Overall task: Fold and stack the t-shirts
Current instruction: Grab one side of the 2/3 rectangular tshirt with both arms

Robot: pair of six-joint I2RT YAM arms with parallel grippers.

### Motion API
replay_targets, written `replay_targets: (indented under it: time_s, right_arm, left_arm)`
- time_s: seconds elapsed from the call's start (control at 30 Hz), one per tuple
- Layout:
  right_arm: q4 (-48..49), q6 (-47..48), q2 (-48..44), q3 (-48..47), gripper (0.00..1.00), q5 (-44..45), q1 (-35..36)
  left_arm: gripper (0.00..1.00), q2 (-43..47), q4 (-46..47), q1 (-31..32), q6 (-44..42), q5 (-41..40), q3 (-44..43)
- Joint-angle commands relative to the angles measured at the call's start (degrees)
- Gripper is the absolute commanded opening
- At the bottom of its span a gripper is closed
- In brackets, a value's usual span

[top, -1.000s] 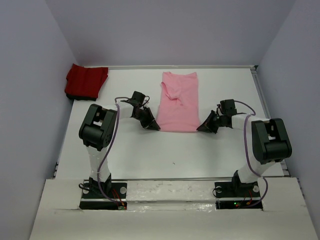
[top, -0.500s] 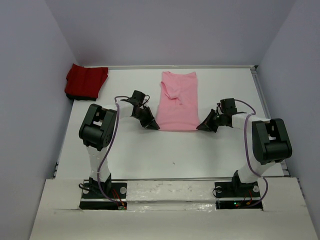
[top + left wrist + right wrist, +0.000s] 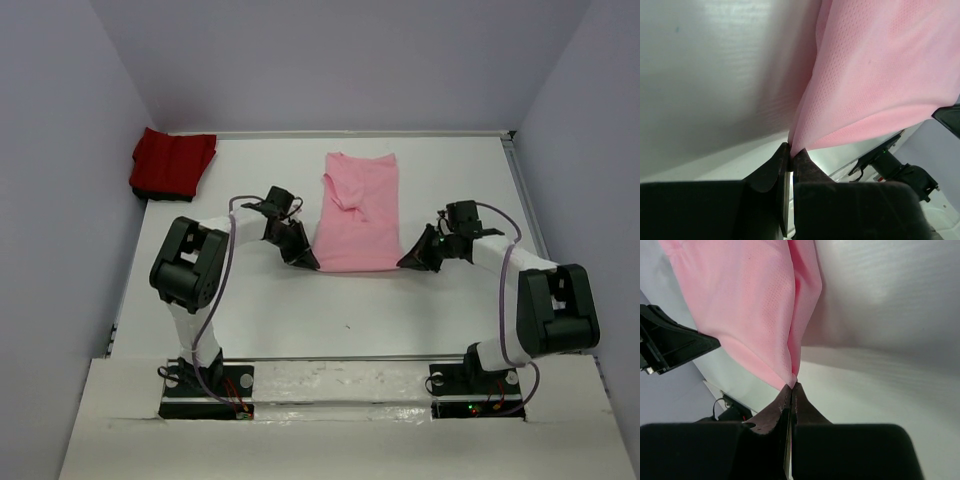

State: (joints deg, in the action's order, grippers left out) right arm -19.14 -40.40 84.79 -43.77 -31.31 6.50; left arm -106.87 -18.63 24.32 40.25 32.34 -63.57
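The light pink t-shirt [image 3: 358, 210] lies lengthwise in the middle of the table, folded narrow, its collar at the far end. My left gripper [image 3: 312, 264] is shut on its near left corner, the cloth [image 3: 870, 75] pinched at the fingertips. My right gripper [image 3: 405, 263] is shut on the near right corner, where the pink cloth [image 3: 750, 305] runs up from the tips. The deep red t-shirt [image 3: 173, 163] lies folded at the far left corner of the table, apart from both grippers.
Grey walls close in the table on the left, far and right sides. A raised rail [image 3: 340, 358] runs along the near edge by the arm bases.
Both grippers have drawn the pink shirt's near hem a little toward the arm bases, and the whole shirt has slid slightly nearer. The red shirt has not moved.
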Motion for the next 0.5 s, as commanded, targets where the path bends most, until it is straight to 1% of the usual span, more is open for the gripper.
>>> replay_targets:
  time_s: [0.0, 0.23, 0.33, 0.47]
  right_arm:
    - [-7.31, 3.05, -4.45, 1.84, 0.0, 0.55, -0.17]
    - [-13.46, 4.37, -10.26, 3.25, 0.0, 0.81, -0.17]
    - [-15.57, 4.72, -12.28, 2.47, 0.0, 1.07, -0.17]
    - [-18.3, 4.98, -14.83, 0.8, 0.0, 1.43, -0.17]
  left_arm:
    - [0.0, 4.91, -4.92, -0.5, -2.63, -1.84, 4.59]
    - [0.0, 11.76, -7.99, 0.38, -2.55, -2.1, 8.72]
    - [0.0, 15.19, -10.36, 0.47, -2.46, -2.54, 8.82]
    - [0.0, 17.04, -12.56, 0.56, -2.72, -3.59, 7.15]
